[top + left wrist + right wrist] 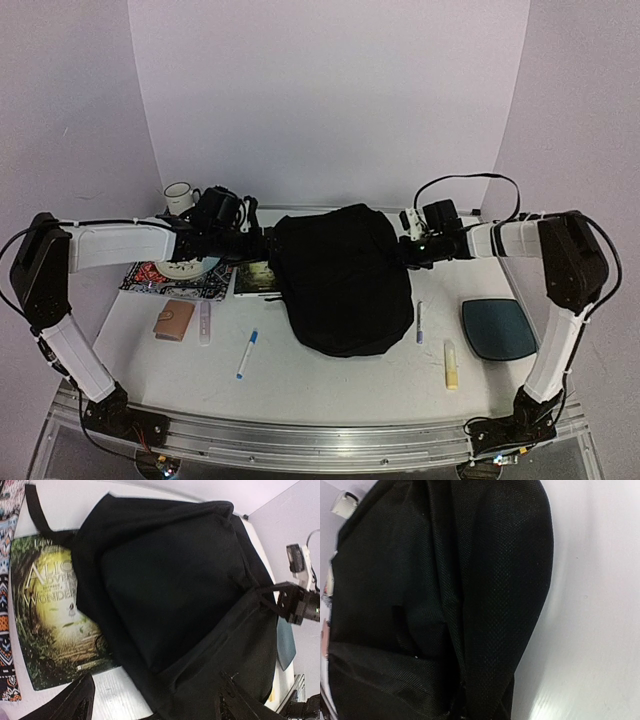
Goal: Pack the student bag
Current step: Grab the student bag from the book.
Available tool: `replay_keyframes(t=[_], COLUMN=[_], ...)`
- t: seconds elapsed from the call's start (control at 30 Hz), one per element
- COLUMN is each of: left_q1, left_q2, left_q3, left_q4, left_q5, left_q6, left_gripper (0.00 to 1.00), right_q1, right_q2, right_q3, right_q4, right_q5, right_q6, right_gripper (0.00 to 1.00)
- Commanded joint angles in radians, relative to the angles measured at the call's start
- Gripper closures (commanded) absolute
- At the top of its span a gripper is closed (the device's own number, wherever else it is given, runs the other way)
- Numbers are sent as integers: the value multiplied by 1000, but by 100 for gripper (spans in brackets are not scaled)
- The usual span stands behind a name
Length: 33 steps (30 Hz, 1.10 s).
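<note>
The student bag [343, 278] is a large black backpack lying flat in the middle of the table. It fills the left wrist view [175, 590] and the right wrist view [445, 580]. My left gripper [268, 245] is at the bag's left edge. It stands open [155, 705], with one finger over the table and the other over the black fabric. My right gripper [408, 250] is at the bag's upper right edge. The left wrist view shows the right gripper [292, 605] shut on a pulled-up fold or strap of the bag.
An Alice in Wonderland book [255, 277] lies partly under the bag's left side, beside a patterned cloth [170, 280] and a mug [180, 197]. In front lie a brown wallet [174, 320], a white tube [205, 322] and a blue-capped marker [246, 354]. A purple pen [420, 322], a yellow stick [451, 364] and a dark-teal pad [498, 328] lie on the right.
</note>
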Motion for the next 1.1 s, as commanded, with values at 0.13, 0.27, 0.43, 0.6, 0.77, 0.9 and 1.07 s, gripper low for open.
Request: replay_keyframes(t=[0.13,0.27,0.43,0.6,0.77,0.9,1.07], left_q1=[-12,-32,-90,-132,-145,-153,-156], left_q2=[-15,22,99,181,247,285,325], left_q3=[138,189,269,322,326,337,354], left_q4=[-33,-33,-23,46,136,200,246], left_q5=[62,89,129,164,216,238,259], left_q6=[5,-25,-76,-152,-261,-305,-343], left_gripper=[20,24,31,40,53,56,58], right_q1=[68,99,141,175,202,213,224], right_q2=[-251,-338,-405,-429,-440,-440,-441], right_q3=[-123,-178,-221,-238,-247,-253,-254], right_q4=[128,162,190,195,195,196,199], right_q5=[-34,30,93,130,157,168,170], right_q6=[-11,-2,7,16,18,17,15], right_gripper=[100,100,100,100,100,100,100])
